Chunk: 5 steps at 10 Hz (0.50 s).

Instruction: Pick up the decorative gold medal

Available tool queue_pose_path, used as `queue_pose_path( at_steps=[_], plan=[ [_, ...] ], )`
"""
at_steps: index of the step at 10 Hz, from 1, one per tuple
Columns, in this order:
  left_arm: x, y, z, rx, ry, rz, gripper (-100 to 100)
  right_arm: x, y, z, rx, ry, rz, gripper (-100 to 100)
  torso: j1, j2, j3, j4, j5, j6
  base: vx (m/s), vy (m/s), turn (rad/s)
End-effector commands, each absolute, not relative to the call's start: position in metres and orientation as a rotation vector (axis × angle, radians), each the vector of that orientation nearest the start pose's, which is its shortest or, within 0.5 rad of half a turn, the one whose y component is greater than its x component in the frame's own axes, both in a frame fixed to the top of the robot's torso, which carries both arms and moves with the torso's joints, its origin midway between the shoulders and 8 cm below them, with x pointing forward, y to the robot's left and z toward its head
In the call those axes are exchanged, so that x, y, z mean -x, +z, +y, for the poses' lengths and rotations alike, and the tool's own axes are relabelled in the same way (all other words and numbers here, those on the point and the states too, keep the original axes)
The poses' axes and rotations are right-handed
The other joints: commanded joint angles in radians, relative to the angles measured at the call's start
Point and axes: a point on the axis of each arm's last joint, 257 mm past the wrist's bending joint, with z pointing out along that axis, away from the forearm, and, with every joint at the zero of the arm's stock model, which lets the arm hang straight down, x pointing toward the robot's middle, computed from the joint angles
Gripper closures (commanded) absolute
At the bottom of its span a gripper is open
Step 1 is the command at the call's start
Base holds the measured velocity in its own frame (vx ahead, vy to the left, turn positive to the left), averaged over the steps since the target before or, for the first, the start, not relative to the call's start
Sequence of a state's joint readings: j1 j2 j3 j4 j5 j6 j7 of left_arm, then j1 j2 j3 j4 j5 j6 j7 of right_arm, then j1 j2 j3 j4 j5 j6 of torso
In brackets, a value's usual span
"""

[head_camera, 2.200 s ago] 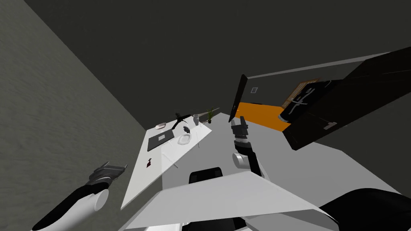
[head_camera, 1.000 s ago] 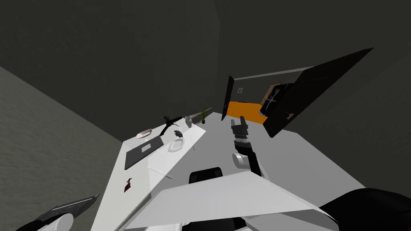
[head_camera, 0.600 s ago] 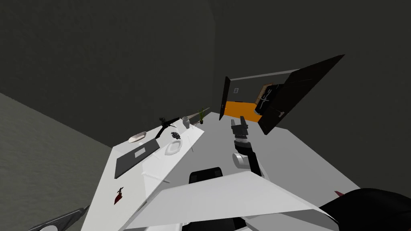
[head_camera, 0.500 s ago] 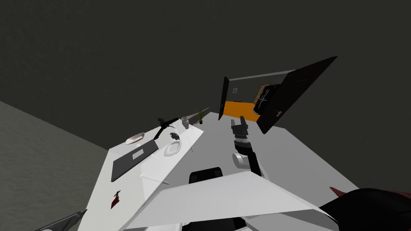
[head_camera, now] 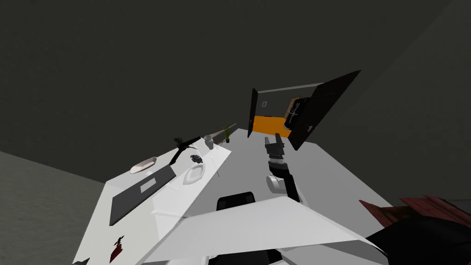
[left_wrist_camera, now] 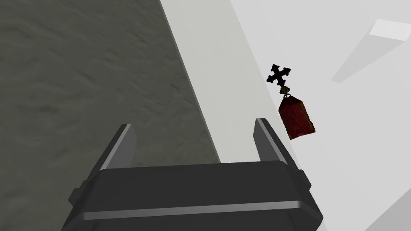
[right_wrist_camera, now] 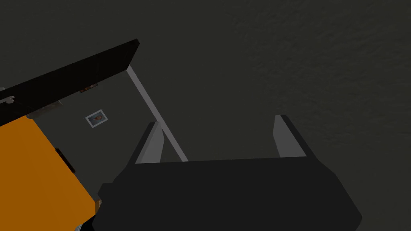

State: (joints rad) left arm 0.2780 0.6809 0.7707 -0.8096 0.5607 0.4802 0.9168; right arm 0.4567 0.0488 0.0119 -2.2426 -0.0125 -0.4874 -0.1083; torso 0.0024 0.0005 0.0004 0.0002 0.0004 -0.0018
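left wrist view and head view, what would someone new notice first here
The medal, a black cross on a dark red ribbon, lies on the white table just outside one finger of the open left claw. In the head view, a bright orange patch shows past the open black door.

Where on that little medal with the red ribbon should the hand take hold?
Probably the red ribbon, its broadest part. The medal lies flat on the white table, so come down from above with the open left gripper, closing across the ribbon's long sides; the dark cross looks too small.
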Motion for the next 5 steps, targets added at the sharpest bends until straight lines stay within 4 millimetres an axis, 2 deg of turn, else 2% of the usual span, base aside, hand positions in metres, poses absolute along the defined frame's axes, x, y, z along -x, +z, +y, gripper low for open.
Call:
queue_pose_path(
  at_steps=[1,2,3,4,5],
  plan=[
    [-0.053,-0.423,0.797,2.411,-0.432,-0.616,-100,-0.356,0.020,-0.278,-0.751,1.436,0.536,0,0.000,0.000,0.000,0.000,0.000,0.000,0.021,0.034,-0.179],
    [-0.045,-0.429,0.795,2.419,-0.411,-0.631,-100,-0.356,0.020,-0.278,-0.751,1.436,0.536,0,0.001,0.000,0.000,0.000,0.000,0.001,0.017,0.030,-0.117],
    [-0.031,-0.438,0.789,2.435,-0.394,-0.733,-100,-0.356,0.020,-0.278,-0.751,1.436,0.536,0,0.000,0.000,0.000,0.000,0.000,0.000,0.019,0.026,-0.142],
    [-0.027,-0.442,0.787,2.438,-0.382,-0.742,-100,-0.356,0.020,-0.278,-0.751,1.436,0.536,0,0.000,0.000,0.000,0.000,0.000,0.000,0.016,0.024,-0.115],
    [-0.017,-0.449,0.780,2.449,-0.371,-0.835,-100,-0.356,0.020,-0.278,-0.751,1.436,0.536,0,0.000,0.000,0.000,0.000,0.000,0.000,0.017,0.031,-0.186]
  ],
)
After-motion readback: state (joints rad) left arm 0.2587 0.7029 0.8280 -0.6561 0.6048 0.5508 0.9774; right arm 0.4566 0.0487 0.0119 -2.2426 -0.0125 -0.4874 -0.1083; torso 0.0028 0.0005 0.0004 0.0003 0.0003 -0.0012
